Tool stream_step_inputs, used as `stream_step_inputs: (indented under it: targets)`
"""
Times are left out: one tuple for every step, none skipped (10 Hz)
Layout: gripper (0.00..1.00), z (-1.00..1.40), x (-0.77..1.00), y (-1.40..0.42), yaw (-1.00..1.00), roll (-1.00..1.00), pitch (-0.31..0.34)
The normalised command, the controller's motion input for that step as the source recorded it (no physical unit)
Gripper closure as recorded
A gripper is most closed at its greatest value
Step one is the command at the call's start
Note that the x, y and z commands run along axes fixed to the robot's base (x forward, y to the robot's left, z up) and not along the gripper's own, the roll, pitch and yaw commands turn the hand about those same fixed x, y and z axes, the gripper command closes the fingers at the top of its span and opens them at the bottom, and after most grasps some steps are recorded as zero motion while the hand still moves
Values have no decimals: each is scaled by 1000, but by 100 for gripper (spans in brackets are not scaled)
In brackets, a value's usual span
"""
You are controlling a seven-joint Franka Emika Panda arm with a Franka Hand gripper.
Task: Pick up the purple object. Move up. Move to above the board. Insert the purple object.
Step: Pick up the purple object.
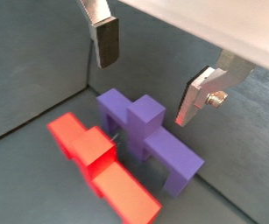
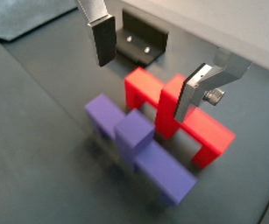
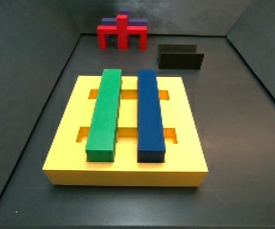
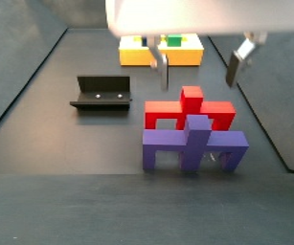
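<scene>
Gripper poised over the purple object, not yet grasping

The gripper hangs spread and empty, above and just behind the purple object, which stands upright close to the red piece; its post sits below the gap, far from the board.

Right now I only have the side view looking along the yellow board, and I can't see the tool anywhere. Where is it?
Observer: The tool hangs above the purple block and the red block, past the far end of the board.
Operator: Open or shut?
Observer: Open. In both wrist views nothing sits between its fingers.
Operator: The red block hides most of the purple one. How does it stand?
Observer: Upright on both legs, post on top, close beside the red block on the side away from the board.
</scene>
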Motion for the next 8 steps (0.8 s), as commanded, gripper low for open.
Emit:
stream_step_inputs:
  targets:
    - [0, -737, -23, 51, -23, 156, -16]
    - [0, -594, 0, 57, -14, 131, 0]
    - [0, -480, 0, 26, 0, 41, 0]
    - [0, -397, -23, 0, 0, 9, 0]
    - [0, -354, -34, 49, 0, 30, 0]
    - [0, -343, -77, 211, -46, 19, 0]
    - [0, -326, -111, 249, -11, 0, -9]
    - [0, -283, -66, 217, 0, 0, -10]
